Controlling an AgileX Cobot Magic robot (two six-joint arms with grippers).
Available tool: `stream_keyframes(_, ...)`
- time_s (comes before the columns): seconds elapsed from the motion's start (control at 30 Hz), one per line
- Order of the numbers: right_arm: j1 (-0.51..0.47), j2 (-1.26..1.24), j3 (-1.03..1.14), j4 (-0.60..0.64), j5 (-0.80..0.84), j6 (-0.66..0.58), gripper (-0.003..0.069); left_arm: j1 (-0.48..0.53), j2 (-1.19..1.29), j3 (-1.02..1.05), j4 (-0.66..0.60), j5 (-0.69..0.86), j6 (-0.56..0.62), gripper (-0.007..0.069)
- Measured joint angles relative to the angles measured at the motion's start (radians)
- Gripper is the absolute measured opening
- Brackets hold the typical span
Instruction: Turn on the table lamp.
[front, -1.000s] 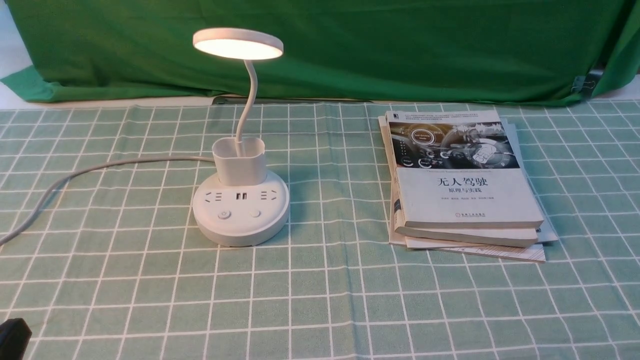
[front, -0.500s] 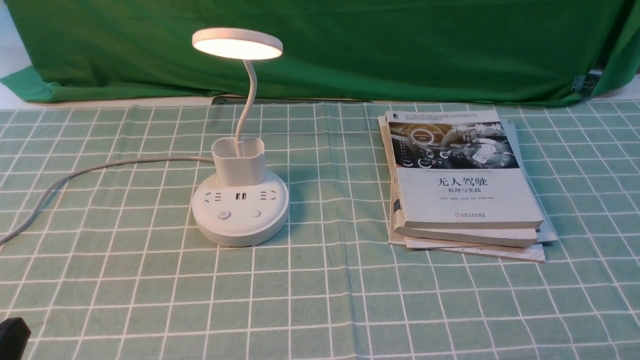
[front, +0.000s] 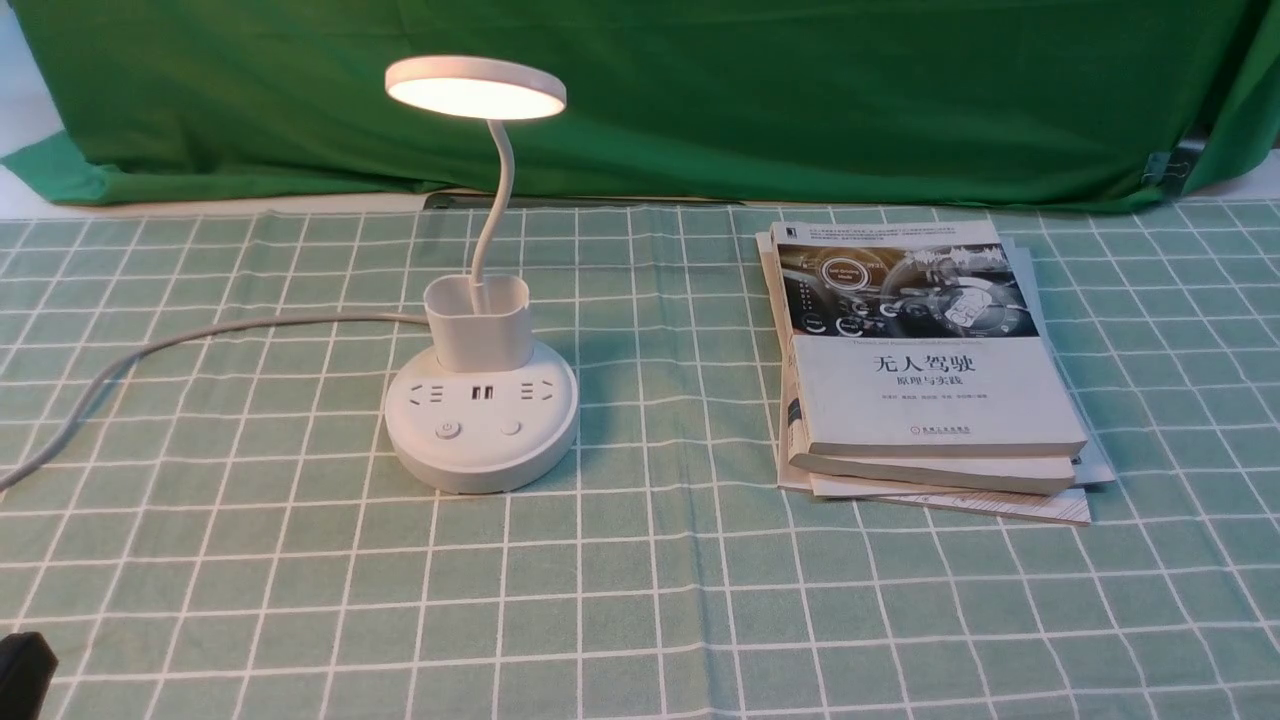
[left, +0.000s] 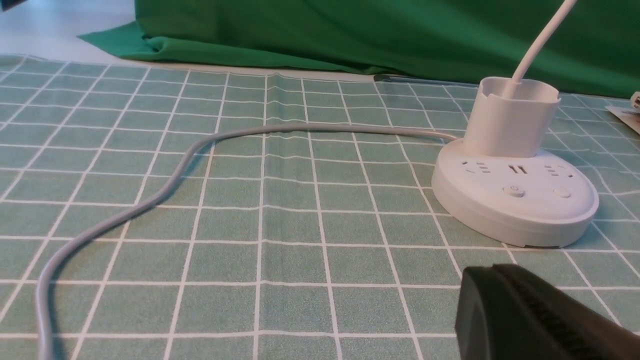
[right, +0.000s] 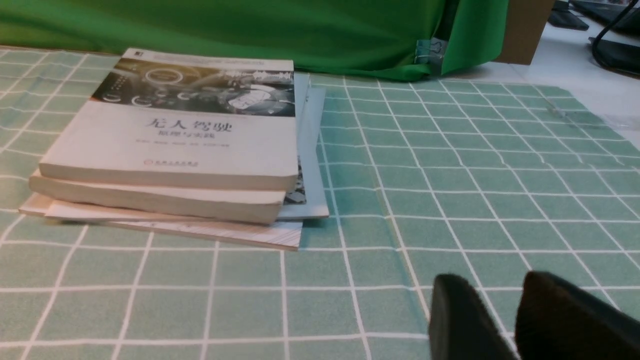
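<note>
Standing at ten o'clock on the green checked tablecloth (front: 640, 600), the table lamp (front: 481, 425) glows already; its wide base looks stable, its gooseneck flimsy, so press a button, don't grab. The book stack (front: 925, 370) lies at two o'clock. Left gripper (left: 530, 315): shut, holding nothing. Right gripper (right: 505, 320) shows fingers slightly parted, holding nothing.

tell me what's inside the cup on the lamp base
Only the lamp's thin white neck can be seen going down into the cup. Nothing else pokes above its rim, but the cup's front wall covers the bottom, so small items there can't be ruled out.
</note>
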Motion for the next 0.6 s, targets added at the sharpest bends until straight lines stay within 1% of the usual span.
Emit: stream_keyframes(0.6,0.000,0.000,0.000,0.000,0.000,0.000,0.0241,0.000,0.000,0.000,0.003,0.000,0.019,0.0001)
